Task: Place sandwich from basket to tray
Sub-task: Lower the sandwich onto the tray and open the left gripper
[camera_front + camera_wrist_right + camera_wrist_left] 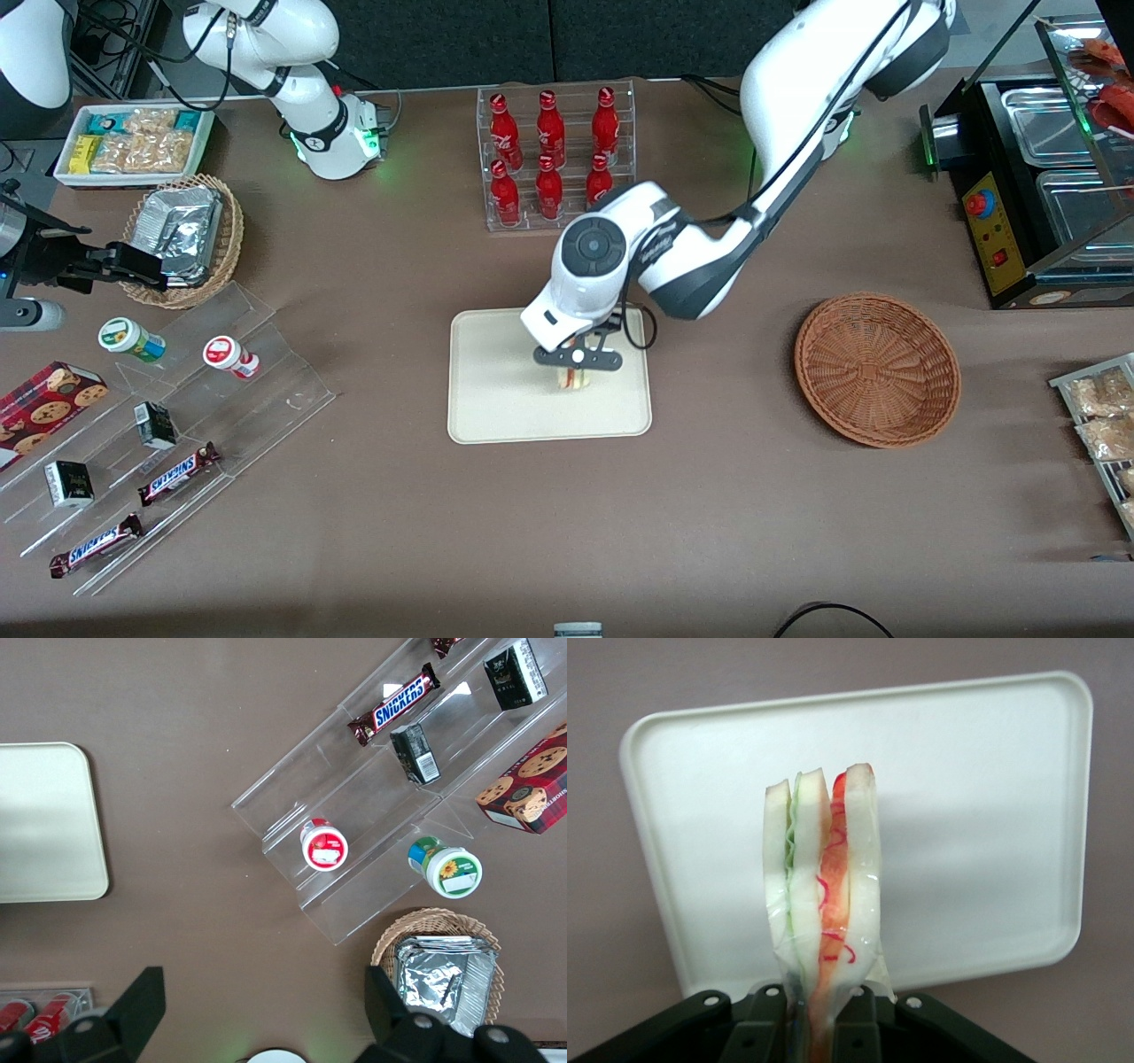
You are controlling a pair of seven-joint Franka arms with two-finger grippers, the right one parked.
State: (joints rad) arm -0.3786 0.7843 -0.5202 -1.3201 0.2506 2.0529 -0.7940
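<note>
Hanging over the tray, the gripper is clamped on the sandwich; only the wrist view shows its filling layers, only the front view the basket.

"SNICKERS" reads on two chocolate bars lying on the clear plastic stand, at the tray's eight o'clock.

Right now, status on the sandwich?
Gripper shut on sandwich, above tray. Basket empty. Nothing on tray beneath.
</note>
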